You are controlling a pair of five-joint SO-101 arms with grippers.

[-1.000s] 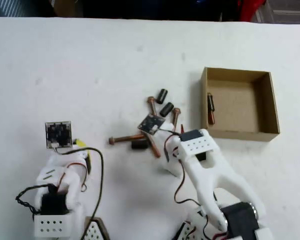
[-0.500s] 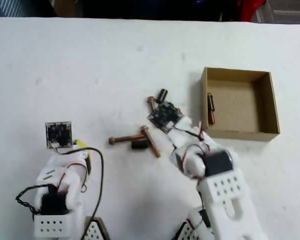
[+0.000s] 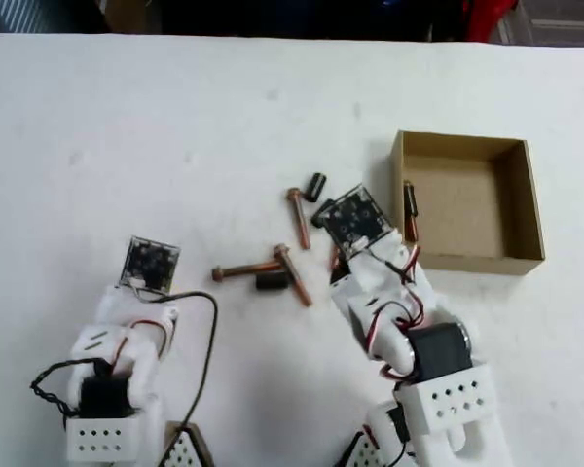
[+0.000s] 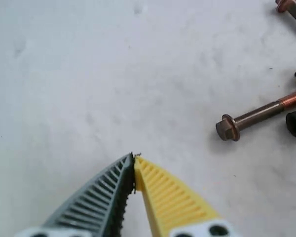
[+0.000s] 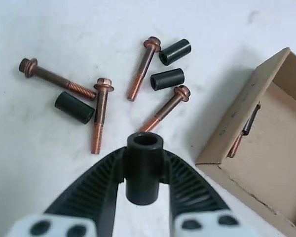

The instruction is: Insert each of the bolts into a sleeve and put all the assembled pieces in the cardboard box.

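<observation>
Over the last second the right gripper (image 5: 144, 159) swung toward the box (image 5: 235, 129), grasping a sleeve (image 5: 144, 170) upright above the loose bolts (image 5: 100, 111); left gripper (image 4: 134, 163), clenched empty, rolled at the wrist; insertion pending.

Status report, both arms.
Left end effector shut, empty. Right end effector shut on a sleeve. Four bolts loose; one assembled piece in cardboard box.

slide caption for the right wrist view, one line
Right gripper shut on a black sleeve; four bolts, three loose sleeves and the box with one assembled piece lie ahead.
</observation>
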